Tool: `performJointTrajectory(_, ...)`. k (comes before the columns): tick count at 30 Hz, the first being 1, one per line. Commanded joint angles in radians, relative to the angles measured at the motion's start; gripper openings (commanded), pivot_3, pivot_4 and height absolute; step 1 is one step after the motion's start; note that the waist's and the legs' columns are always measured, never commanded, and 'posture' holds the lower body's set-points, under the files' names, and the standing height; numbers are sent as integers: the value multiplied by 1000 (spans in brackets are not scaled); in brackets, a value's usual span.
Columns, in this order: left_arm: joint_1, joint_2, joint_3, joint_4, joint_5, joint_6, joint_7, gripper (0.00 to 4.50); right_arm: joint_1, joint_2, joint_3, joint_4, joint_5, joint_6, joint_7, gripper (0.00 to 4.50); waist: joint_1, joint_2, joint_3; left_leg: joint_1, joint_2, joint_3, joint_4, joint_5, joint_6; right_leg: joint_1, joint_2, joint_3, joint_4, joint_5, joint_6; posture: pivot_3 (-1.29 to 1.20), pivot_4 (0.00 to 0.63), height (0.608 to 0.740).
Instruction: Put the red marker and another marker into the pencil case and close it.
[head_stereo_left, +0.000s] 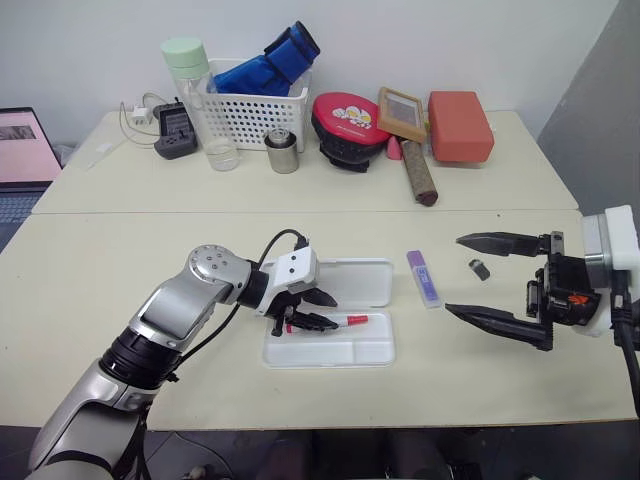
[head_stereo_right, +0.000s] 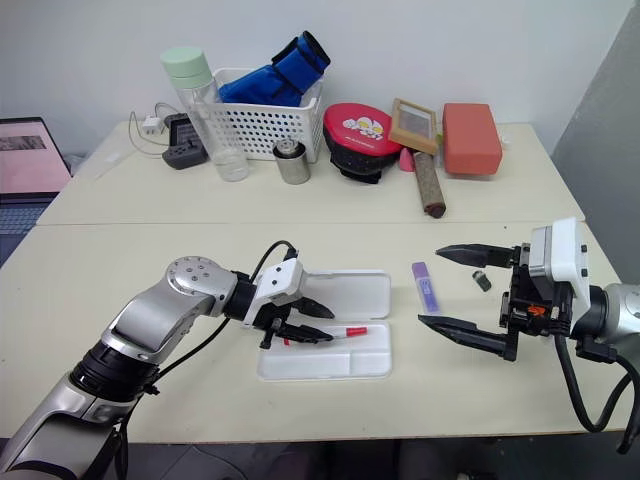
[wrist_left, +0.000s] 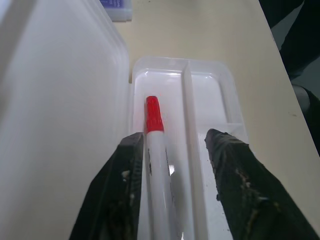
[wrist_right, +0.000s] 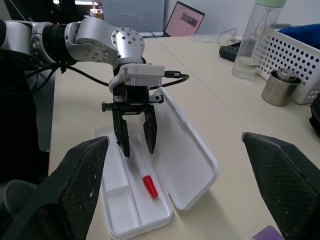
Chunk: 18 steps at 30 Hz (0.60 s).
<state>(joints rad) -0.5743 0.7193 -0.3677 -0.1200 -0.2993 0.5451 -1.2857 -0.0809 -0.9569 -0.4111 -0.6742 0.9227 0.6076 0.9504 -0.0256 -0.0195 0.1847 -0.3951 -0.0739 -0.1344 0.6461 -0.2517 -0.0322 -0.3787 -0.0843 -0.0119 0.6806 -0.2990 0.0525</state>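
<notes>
left gripper (wrist_right: 135, 142) fingers apart | red marker (wrist_right: 143, 178) in pencil case (wrist_right: 192, 172)

Left claw (head_stereo_left: 312, 310) over open pencil case (head_stereo_left: 375, 350)

arms: silver-grey shells, black joints | wrists: white camera boxes, black cables | left hand (head_stereo_left: 316, 310), right hand (head_stereo_left: 478, 279): black fingers

Table (head_stereo_left: 120, 290): cream top.
Pencil case (head_stereo_left: 370, 282): open, under left gripper (head_stereo_left: 322, 310).
Purple marker (head_stereo_left: 424, 277): between the grippers.
Dark cap (head_stereo_left: 479, 269): near right gripper (head_stereo_left: 478, 277).
</notes>
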Motion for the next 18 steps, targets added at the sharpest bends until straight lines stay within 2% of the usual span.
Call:
performJointTrajectory(1,-11,-10,25,-82,-51,42,-15,2923,1,-1,-33,-28,18,-12,-11,4500,0,0,0,0,0,0,0,0,0,0,0,0,0,0,0,0,150,740)
performJointTrajectory(9,-25,-41,116,-174,-212,167,1,4465,10,-4,-30,-27,23,0,-21,4500,-1,0,0,0,0,0,0,0,0,0,0,0,0,0,0,0,150,740)
performJointTrajectory(13,-38,-105,185,-182,-288,212,74,4493,16,-14,44,-6,-59,30,-80,4500,0,0,0,0,0,0,0,0,0,1,0,0,0,0,0,0,150,740)
performJointTrajectory(15,-56,-155,218,-180,-296,214,148,4493,-39,19,141,14,-113,118,-236,4500,0,0,0,0,0,0,1,0,0,1,0,0,0,0,0,0,150,740)
performJointTrajectory(18,-65,-181,227,-190,-287,207,200,4493,-94,44,205,40,-150,238,-386,4500,-3,0,0,1,0,0,1,0,0,1,-2,1,0,0,0,0,150,740)
